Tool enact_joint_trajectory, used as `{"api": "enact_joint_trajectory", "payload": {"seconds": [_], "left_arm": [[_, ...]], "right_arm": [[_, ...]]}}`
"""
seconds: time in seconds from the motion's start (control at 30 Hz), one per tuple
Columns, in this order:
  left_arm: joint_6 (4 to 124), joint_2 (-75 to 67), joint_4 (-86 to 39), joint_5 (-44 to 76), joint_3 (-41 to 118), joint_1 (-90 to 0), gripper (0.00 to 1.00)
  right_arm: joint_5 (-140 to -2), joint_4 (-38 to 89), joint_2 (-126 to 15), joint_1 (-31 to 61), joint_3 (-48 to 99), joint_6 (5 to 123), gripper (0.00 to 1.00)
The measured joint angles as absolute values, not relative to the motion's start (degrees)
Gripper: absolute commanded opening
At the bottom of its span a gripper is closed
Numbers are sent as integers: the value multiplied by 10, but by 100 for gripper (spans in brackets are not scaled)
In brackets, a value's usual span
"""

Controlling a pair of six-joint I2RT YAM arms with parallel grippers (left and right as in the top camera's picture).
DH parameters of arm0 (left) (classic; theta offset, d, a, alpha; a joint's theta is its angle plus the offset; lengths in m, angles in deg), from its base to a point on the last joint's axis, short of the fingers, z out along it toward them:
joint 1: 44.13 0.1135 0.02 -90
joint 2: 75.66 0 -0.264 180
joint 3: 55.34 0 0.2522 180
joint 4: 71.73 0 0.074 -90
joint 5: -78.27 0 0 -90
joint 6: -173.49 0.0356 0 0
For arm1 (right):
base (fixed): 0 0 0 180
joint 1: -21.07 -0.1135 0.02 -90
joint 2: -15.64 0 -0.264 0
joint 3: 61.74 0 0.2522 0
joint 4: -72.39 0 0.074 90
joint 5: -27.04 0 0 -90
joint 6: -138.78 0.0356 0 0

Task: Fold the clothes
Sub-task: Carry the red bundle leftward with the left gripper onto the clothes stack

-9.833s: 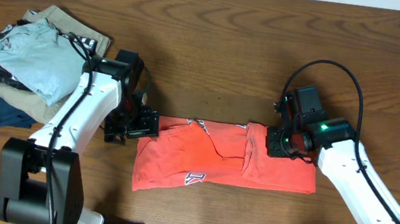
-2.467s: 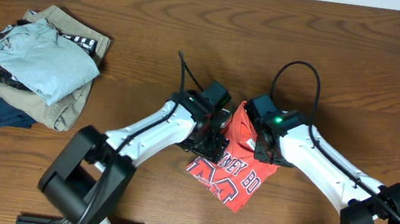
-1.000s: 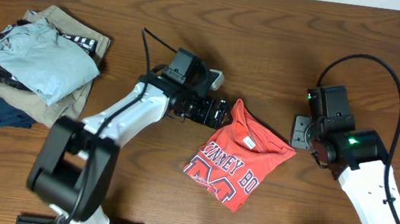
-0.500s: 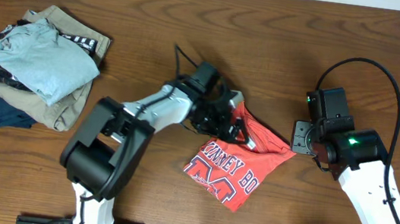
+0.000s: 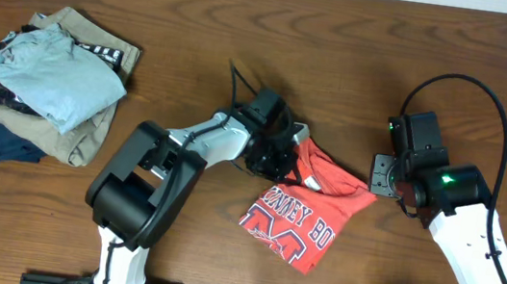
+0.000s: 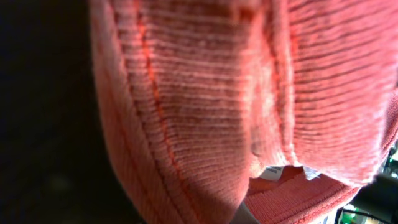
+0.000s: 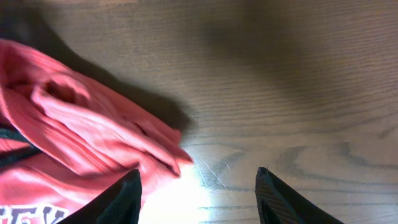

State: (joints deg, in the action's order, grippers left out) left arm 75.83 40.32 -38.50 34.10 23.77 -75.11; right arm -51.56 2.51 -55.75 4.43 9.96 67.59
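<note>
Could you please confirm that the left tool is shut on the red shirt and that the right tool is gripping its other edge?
Not quite: the right tool is not gripping the shirt. The right wrist view shows it open, with bare table between its fingers and the shirt's edge off to one side. The left tool is indeed shut on the shirt.

Coral-red T-shirt (image 5: 316, 200), white-and-dark lettering (image 5: 293, 226); brown wood-grain table (image 5: 342, 56).
</note>
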Motion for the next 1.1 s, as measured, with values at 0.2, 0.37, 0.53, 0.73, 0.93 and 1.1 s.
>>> {"api": "enact_joint_trajectory", "payload": {"seconds": [0.2,0.37,0.53,0.73,0.93,1.1], "left_arm": [[758,377,-376,296,238,-693,6],[758,292,-360,199,238,-626,6],[758,173,-360,79,238,-549,6],[758,91,-389,-15,238,-453,6],[757,75,-444,-45,238,-362,7],[756,75,-500,-51,238,-313,6]], "right_arm": [[-513,25,-558,44,100,676,57],[-505,23,-558,44,100,676,56],[-504,23,-558,44,100,676,56],[-503,21,-558,44,100,676,56],[-503,17,-557,44,100,676,56],[-503,14,-557,44,100,676,56]]}}
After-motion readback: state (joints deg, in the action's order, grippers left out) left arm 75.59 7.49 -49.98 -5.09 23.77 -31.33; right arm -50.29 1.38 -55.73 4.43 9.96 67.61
